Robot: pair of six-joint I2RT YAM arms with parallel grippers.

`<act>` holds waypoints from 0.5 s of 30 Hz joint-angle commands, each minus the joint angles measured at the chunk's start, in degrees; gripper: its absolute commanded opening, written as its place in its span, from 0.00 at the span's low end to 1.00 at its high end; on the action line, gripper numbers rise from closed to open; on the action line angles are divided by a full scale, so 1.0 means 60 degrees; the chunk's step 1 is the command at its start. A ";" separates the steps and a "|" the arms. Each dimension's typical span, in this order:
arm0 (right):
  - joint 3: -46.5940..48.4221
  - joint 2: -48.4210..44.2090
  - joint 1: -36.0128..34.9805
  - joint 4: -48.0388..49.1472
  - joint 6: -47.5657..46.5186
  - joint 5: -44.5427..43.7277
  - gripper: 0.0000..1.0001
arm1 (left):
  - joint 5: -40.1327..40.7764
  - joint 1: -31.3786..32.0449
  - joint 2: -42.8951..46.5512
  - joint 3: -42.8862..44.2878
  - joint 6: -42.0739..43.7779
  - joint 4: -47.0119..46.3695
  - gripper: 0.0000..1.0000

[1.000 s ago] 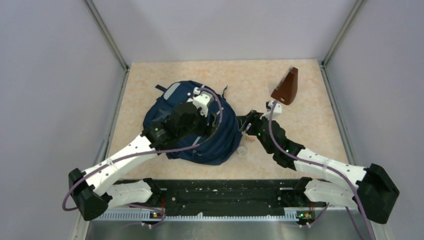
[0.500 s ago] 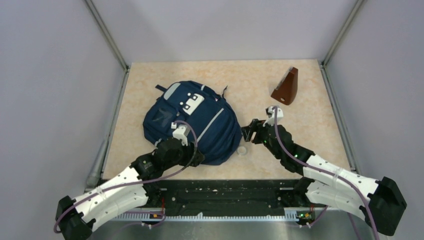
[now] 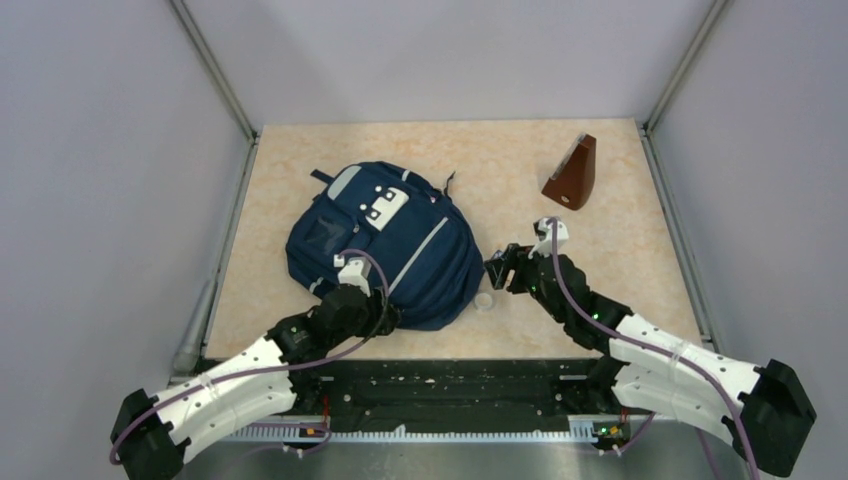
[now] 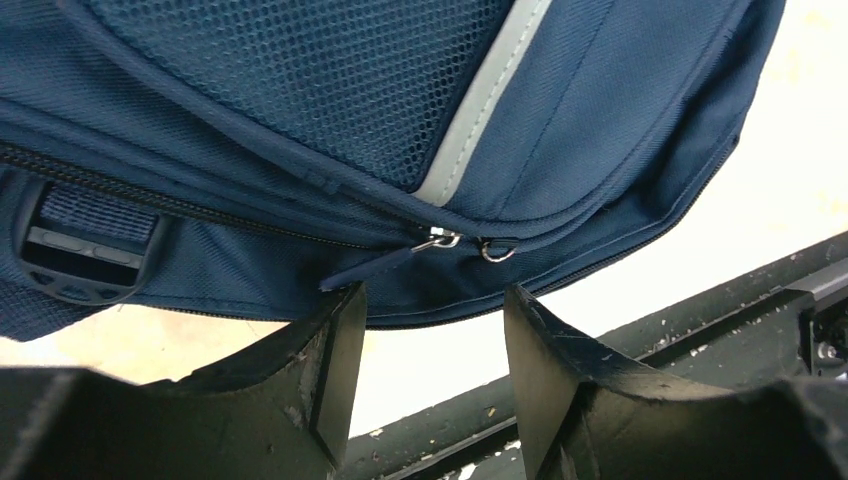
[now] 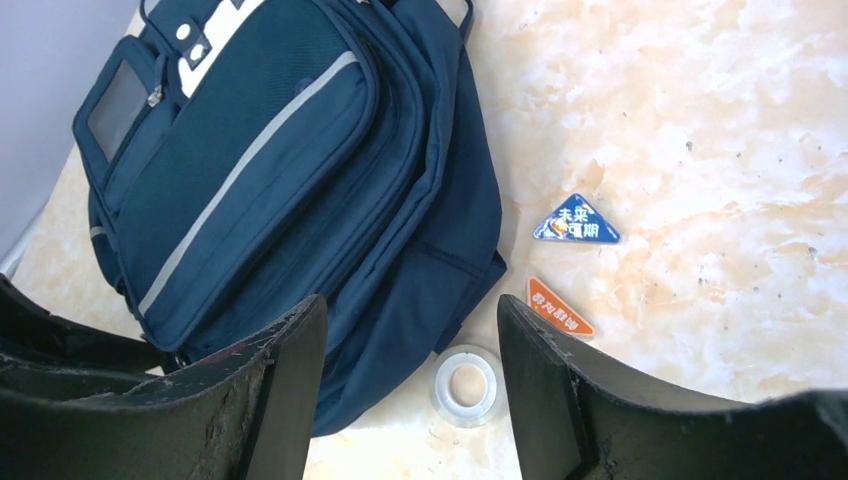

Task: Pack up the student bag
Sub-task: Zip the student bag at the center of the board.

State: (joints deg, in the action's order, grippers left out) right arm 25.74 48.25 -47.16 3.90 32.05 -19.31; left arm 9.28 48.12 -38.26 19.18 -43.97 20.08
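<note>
1. Now the student bag (image 3: 385,245) lies flat on the left half of the desk (image 3: 500,160). Its bottom is close to the near edge, and it looks zipped shut.
2. I think the step is opening it, since nothing can go in yet.
3. The left gripper (image 4: 430,330) sits at the bag's near rim, jaws apart and holding nothing. The zip pulls (image 4: 440,240) are just past its tips.
4. Next it needs to close on one pull and drag it along the zip.
5. The right gripper (image 5: 410,330) hangs wide apart and empty above a tape roll (image 5: 466,385), a blue tag (image 5: 575,222) and an orange tag (image 5: 560,307) beside the bag.
6. A brown wedge (image 3: 573,175) stands near the far right corner.
</note>
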 commanded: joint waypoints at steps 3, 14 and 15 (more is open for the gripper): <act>-0.0119 -0.0055 0.0074 0.0088 0.0176 0.0124 0.61 | 0.0921 0.0022 0.0263 0.0726 0.0269 0.0680 0.58; -0.0114 0.0246 0.0086 0.0134 0.0228 0.0231 0.61 | 0.1276 0.0022 0.0007 0.1228 0.0454 0.1567 0.63; -0.0111 0.0256 0.0082 0.0131 0.0232 0.0256 0.61 | 0.1344 0.0022 -0.0011 0.1236 0.0490 0.1586 0.64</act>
State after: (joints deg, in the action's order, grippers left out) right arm 25.06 49.56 -47.09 3.40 33.21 -18.37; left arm 15.03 48.12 -37.95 24.45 -42.09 28.23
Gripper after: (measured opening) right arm 0.611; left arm 0.630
